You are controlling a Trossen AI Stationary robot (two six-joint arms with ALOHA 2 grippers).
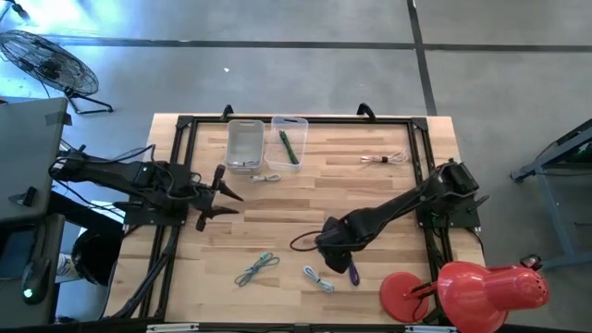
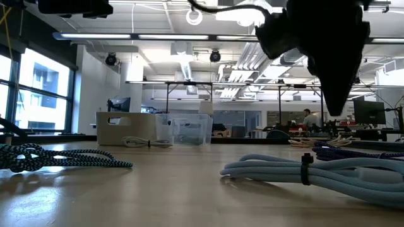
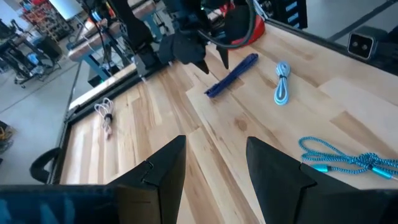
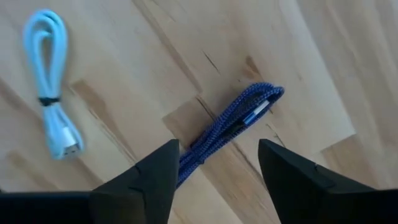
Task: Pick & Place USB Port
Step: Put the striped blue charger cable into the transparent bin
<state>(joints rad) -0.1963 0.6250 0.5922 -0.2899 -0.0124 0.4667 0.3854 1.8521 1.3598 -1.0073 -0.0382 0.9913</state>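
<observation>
On the pale butcher-block wooden table point(image 1: 370, 194), two clear plastic bins point(image 1: 245, 143) stand side by side at twelve o'clock. My left claw point(image 1: 217, 192) waits at nine o'clock, fingers spread over bare wood. My right claw point(image 4: 214, 168) hovers at about five o'clock, fingers spread wide and holding nothing, directly above the dark blue braided USB cable point(image 4: 227, 127), which lies folded flat on the wood between my fingertips. Just beside it, toward six o'clock, rests a light blue coiled cable point(image 4: 50, 81). A teal braided cable point(image 1: 257, 268) lies near seven o'clock, and a white cable point(image 1: 384, 159) at about one o'clock.
</observation>
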